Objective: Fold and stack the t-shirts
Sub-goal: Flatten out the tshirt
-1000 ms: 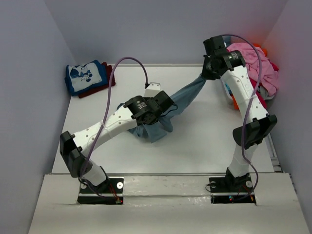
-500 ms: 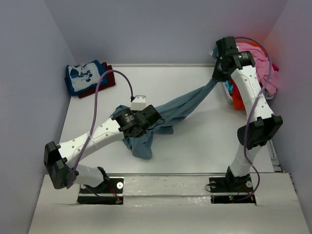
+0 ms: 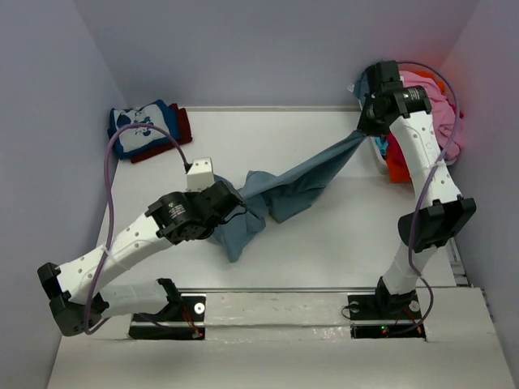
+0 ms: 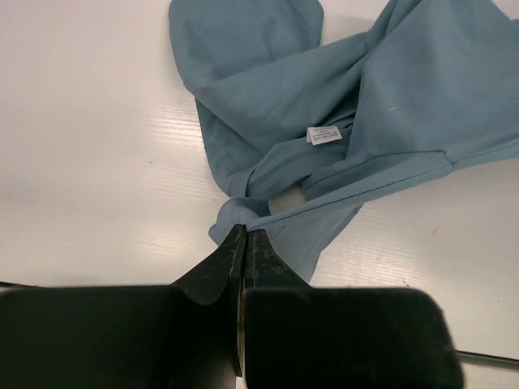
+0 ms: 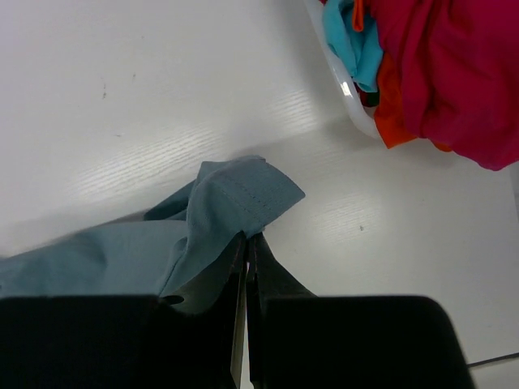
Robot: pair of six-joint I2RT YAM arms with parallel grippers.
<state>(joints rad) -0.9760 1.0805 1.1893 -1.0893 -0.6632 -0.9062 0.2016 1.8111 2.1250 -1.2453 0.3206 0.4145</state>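
Across the bench [image 3: 340, 243], the slate-blue shirt [image 3: 292, 182] is strung between the left end effector [image 4: 243, 237] and right end effector [image 5: 246, 239], both pinched on its edges, so I'd guess we're mid spread-out, next up is laying it flat.

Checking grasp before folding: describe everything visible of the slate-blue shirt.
The slate-blue shirt is plain soft cloth, crumpled and unfolded, with a white label showing. It stretches diagonally over the table, bunched near the left claw, which is shut on one edge; the right claw is shut on a stitched hem at the far end.
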